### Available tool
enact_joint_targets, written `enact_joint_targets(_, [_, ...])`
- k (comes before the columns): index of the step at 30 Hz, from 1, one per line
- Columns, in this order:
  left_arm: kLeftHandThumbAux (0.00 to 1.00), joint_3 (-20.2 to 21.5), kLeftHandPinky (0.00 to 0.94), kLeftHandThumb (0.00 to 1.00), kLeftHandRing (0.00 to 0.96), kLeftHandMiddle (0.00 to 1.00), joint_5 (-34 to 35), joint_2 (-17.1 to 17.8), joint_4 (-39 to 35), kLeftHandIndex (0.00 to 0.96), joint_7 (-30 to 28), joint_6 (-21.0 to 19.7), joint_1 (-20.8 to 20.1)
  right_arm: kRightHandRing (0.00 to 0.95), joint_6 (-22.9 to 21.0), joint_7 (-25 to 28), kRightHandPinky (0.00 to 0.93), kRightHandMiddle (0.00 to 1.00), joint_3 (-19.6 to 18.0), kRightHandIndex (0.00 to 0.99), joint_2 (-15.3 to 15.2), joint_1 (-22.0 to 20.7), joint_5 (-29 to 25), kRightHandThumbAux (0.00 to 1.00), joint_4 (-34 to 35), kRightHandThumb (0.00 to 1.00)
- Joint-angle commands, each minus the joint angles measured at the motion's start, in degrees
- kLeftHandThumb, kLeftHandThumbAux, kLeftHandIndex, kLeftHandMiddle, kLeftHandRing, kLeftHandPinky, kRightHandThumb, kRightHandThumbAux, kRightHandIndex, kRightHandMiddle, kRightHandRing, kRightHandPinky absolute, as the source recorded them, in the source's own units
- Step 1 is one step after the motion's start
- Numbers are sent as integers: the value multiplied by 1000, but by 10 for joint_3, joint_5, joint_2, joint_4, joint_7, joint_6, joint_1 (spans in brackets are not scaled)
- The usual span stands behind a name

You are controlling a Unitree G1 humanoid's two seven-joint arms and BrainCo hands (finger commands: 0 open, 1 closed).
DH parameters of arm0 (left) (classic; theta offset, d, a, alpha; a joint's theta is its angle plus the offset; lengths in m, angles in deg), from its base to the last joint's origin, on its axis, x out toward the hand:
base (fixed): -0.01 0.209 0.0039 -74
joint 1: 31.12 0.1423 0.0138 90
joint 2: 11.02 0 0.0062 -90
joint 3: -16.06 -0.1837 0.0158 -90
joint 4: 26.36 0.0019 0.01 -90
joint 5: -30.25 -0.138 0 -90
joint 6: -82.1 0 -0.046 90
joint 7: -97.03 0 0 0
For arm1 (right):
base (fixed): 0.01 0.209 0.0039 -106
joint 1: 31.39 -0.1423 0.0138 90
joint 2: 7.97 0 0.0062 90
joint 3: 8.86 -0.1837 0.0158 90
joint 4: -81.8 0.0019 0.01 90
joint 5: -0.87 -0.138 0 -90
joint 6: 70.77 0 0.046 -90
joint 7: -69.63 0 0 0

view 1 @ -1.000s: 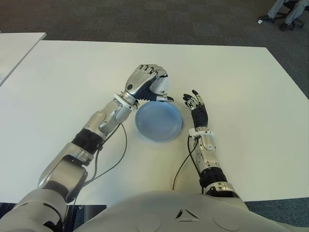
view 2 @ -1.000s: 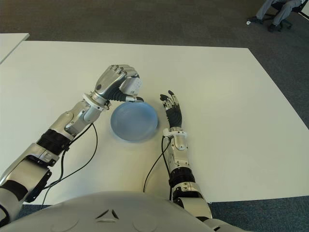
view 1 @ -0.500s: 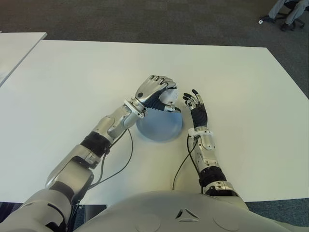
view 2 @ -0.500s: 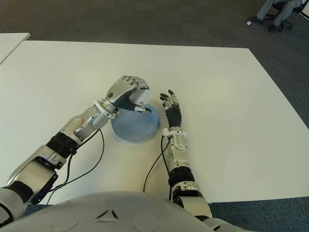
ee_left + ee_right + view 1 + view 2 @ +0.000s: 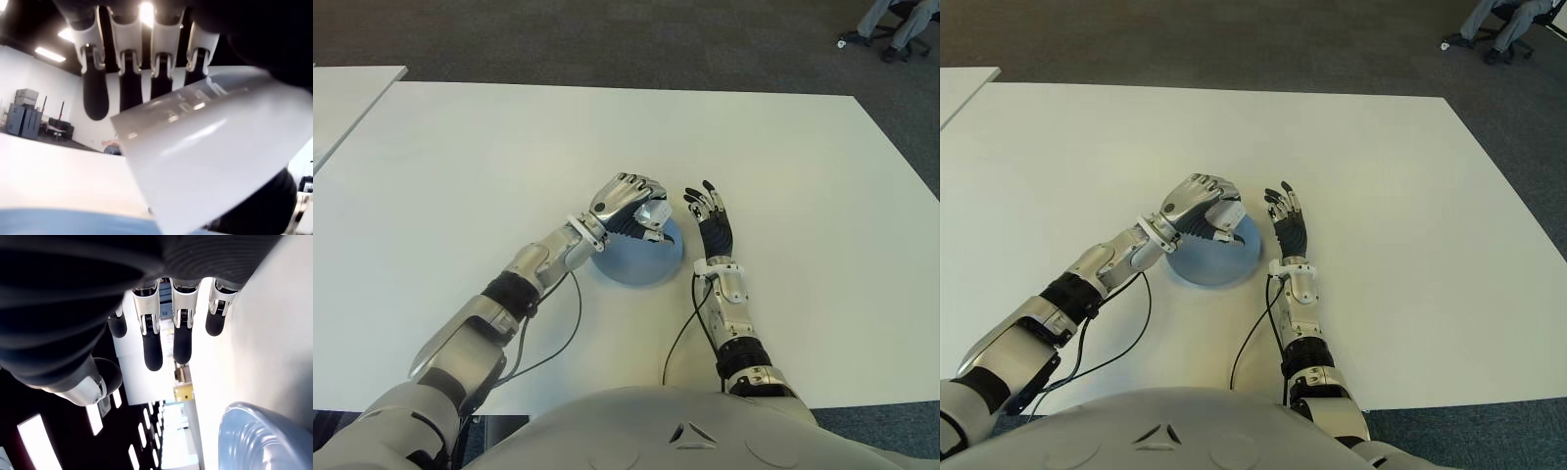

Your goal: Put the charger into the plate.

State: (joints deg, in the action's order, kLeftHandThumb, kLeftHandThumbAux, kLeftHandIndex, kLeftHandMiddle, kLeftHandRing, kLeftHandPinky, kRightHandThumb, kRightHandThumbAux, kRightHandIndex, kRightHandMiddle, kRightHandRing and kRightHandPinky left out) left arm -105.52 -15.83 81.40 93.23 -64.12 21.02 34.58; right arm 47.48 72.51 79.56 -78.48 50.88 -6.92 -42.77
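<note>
Left robot hand [image 5: 628, 201] lowered, charger [image 5: 653, 215] over plate [image 5: 641, 262]

Left hand [image 5: 628, 204] with white charger [image 5: 652, 214] in its grasp, moved from beyond the far rim of the blue plate [image 5: 636, 262] to over the plate, lowered closer to it, forearm swung inward
</note>
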Motion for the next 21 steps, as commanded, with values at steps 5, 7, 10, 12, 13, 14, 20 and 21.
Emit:
enact_joint_targets(5, [310, 41, 72, 186, 71, 72, 177, 79, -231, 43, -342, -125, 56, 196, -11, 13, 67, 247, -4, 75, 22, 11, -16, 631, -9, 0])
enact_joint_targets(7, [289, 45, 36, 182, 36, 37, 177, 70, -232, 22, -346, -137, 52, 195, -9, 15, 67, 246, -6, 78, 21, 9, -19, 634, -13, 0])
enact_joint_targets(10, [260, 54, 11, 189, 11, 12, 184, 60, -235, 7, -356, -153, 44, 196, -7, 20, 85, 249, -8, 84, 20, 6, -22, 639, -17, 0])
enact_joint_targets(12, [251, 60, 6, 191, 5, 6, 191, 57, -241, 3, -363, -161, 45, 198, -7, 23, 95, 250, -8, 85, 20, 5, -24, 640, -18, 0])
enact_joint_targets(13, [246, 63, 3, 190, 3, 3, 194, 56, -245, 2, -367, -165, 47, 200, -7, 24, 101, 251, -9, 85, 21, 5, -25, 640, -18, 0])
enact_joint_targets(14, [243, 67, 2, 190, 2, 2, 200, 53, -249, 1, -371, -170, 49, 201, -7, 26, 105, 252, -9, 85, 21, 5, -25, 639, -18, 0])
enact_joint_targets(20, [231, 81, 0, 180, 0, 0, 215, 45, -263, 0, -385, -189, 57, 206, -9, 29, 128, 254, -12, 85, 22, 4, -27, 632, -17, 0])
enact_joint_targets(21, [230, 83, 0, 180, 0, 0, 216, 43, -263, 0, -387, -191, 58, 207, -10, 29, 129, 254, -12, 85, 22, 4, -27, 632, -17, 0])
